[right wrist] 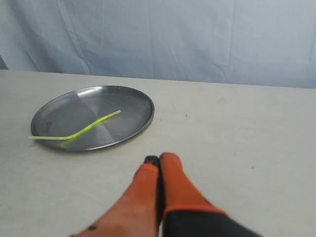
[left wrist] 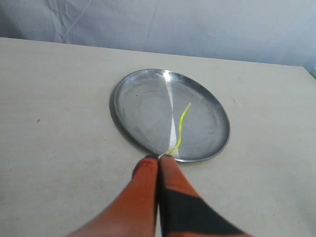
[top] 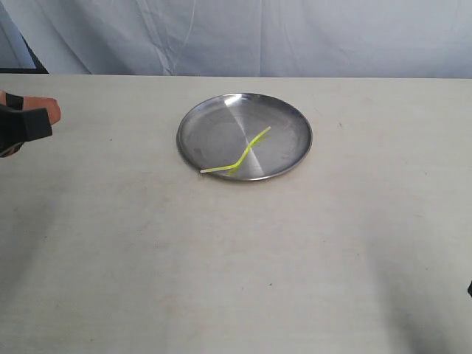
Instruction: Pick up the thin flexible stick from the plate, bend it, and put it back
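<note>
plate (top: 206, 129) — 1 | thin flexible stick (top: 251, 147) — 1 | hands — 2, left hand (left wrist: 159, 159) and right hand (right wrist: 159, 159) | table (top: 147, 258) — 1

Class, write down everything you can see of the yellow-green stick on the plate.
The stick is very thin, yellow-green and straw-like, apparently plastic. It is not straight: a kink near its middle gives it a shallow bend. It lies flat on the plate, with one end well inside and the other poking just past the rim. Only the plate touches it, and nothing holds it.
</note>
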Controlling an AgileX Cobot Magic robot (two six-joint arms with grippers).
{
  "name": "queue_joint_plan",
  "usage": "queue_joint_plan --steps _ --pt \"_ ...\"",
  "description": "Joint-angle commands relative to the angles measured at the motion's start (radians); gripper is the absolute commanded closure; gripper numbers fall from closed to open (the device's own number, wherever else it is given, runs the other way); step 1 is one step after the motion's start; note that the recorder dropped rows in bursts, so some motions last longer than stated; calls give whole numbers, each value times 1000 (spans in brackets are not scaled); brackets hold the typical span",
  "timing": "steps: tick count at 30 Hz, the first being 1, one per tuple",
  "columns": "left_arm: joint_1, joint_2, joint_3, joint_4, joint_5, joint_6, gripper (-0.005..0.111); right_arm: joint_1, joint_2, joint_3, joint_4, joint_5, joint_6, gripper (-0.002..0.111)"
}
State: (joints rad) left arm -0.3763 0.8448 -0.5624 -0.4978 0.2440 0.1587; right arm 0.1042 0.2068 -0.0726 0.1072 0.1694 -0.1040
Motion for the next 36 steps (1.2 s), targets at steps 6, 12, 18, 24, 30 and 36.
queue_joint_plan --steps 6,12,18,24,30,36 --pt "-4 -5 3 5 -12 1 106 -63 -134 63 -34 114 -1 109" --pt "-4 -5 3 5 -12 1 106 -63 -186 73 -34 134 1 109" --pt "-4 -5 3 5 -12 1 106 -63 -201 73 -54 139 97 109" --pt "-4 -5 3 5 -12 1 106 -63 -201 73 -54 139 98 109" --pt "-4 -5 3 5 -12 1 106 -63 -201 73 -45 139 104 109" --pt "-4 -12 3 5 -12 1 106 -63 -201 73 -45 139 104 109"
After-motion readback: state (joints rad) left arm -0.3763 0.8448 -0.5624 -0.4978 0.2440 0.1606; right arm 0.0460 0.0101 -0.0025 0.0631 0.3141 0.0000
